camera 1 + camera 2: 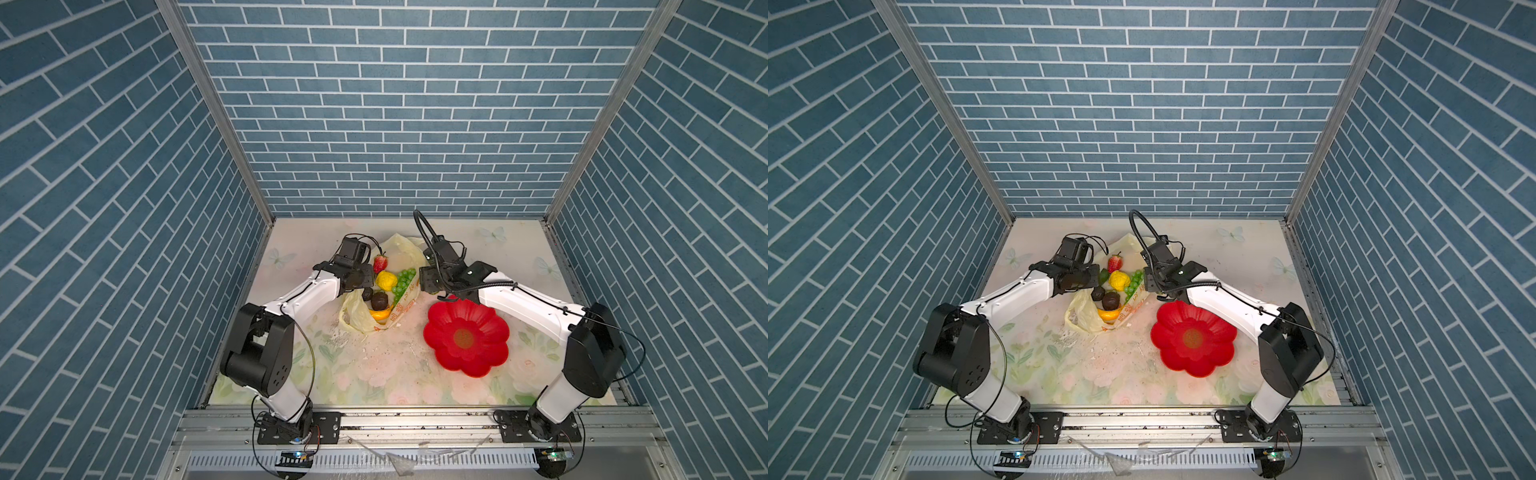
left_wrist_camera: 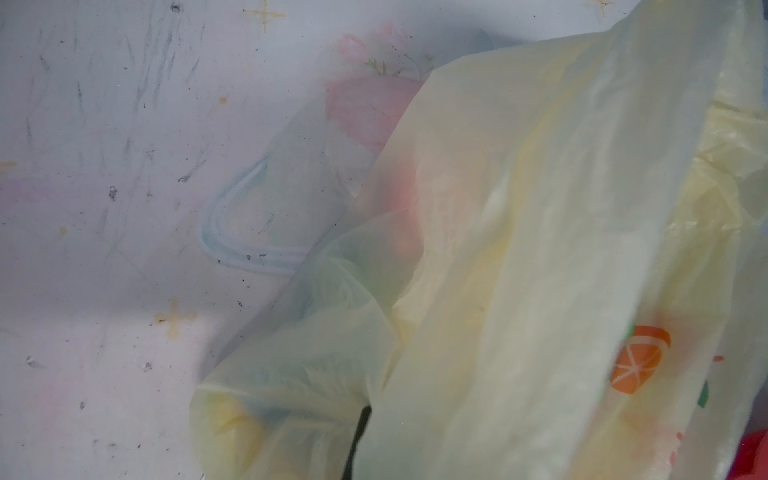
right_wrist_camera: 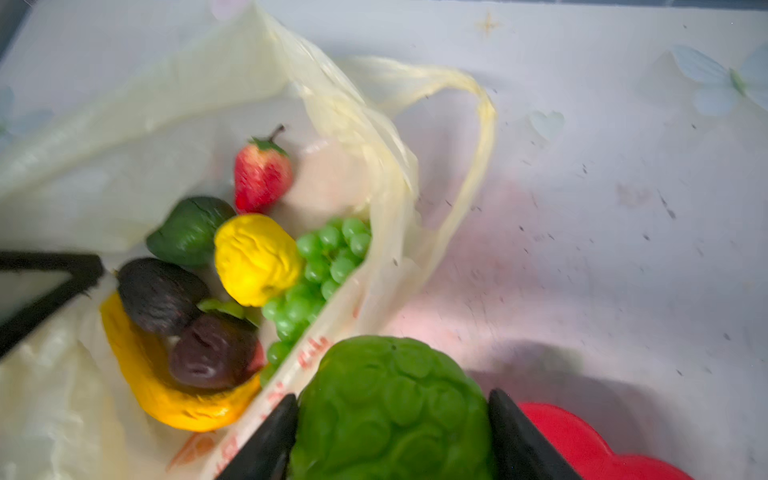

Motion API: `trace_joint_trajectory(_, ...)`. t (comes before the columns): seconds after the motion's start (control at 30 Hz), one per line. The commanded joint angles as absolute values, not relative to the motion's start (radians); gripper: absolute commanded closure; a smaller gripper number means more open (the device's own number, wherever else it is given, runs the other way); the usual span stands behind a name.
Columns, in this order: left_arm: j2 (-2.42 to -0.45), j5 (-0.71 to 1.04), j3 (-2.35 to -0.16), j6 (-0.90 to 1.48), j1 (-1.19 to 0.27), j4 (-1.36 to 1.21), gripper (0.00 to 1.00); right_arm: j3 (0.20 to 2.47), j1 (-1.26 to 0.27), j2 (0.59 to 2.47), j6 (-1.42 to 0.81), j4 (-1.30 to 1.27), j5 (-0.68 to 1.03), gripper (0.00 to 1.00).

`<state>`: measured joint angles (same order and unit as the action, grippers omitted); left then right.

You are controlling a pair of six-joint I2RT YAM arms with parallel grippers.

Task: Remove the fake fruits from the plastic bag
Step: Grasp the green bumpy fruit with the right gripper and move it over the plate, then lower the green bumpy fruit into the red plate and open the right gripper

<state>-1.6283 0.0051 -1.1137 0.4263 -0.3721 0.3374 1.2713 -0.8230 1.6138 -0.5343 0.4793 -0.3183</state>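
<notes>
The plastic bag lies open on the table between the arms. My left gripper is shut on its left edge, and the bag film covers the jaws in the left wrist view. Inside the bag lie a strawberry, a dark green fruit, a yellow knobbly ball, green grapes, two dark brown pieces and a banana. My right gripper is shut on a green knobbly ball, just outside the bag's right edge.
A red flower-shaped plate sits right of the bag, partly under the right forearm, and its rim lies close beside the held ball. One loop handle trails away from the bag. Blue brick walls enclose the table on three sides.
</notes>
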Motion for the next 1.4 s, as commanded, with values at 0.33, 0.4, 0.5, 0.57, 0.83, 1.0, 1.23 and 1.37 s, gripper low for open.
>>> trace_joint_trajectory(0.33, -1.614, -0.017, -1.083, 0.405, -0.366, 0.327, 1.0, 1.006, -0.951, 1.477, -0.574, 0.616, -0.626, 0.37)
trace_joint_trajectory(0.4, -1.613, -0.018, -1.081, 0.404, -0.366, 0.327, 1.0, 0.978, -0.968, 1.482, -0.584, 0.614, -0.666, 0.37)
trace_joint_trajectory(0.5, -1.614, -0.016, -1.083, 0.401, -0.366, 0.33, 0.99, 0.937, -0.982, 1.492, -0.602, 0.608, -0.721, 0.37)
trace_joint_trajectory(0.57, -1.614, -0.014, -1.084, 0.402, -0.365, 0.33, 0.99, 0.92, -0.987, 1.506, -0.609, 0.607, -0.752, 0.36)
trace_joint_trajectory(0.83, -1.612, -0.015, -1.083, 0.399, -0.366, 0.33, 1.0, 0.882, -0.996, 1.562, -0.682, 0.617, -0.873, 0.37)
trace_joint_trajectory(1.0, -1.615, -0.015, -1.084, 0.399, -0.366, 0.329, 1.0, 0.877, -0.994, 1.604, -0.719, 0.624, -0.921, 0.36)
trace_joint_trajectory(1.23, -1.616, -0.006, -1.086, 0.395, -0.365, 0.327, 1.0, 0.874, -0.996, 1.664, -0.751, 0.624, -0.951, 0.36)
trace_joint_trajectory(1.37, -1.609, -0.009, -1.081, 0.395, -0.365, 0.319, 1.0, 0.876, -0.995, 1.701, -0.773, 0.631, -0.955, 0.36)
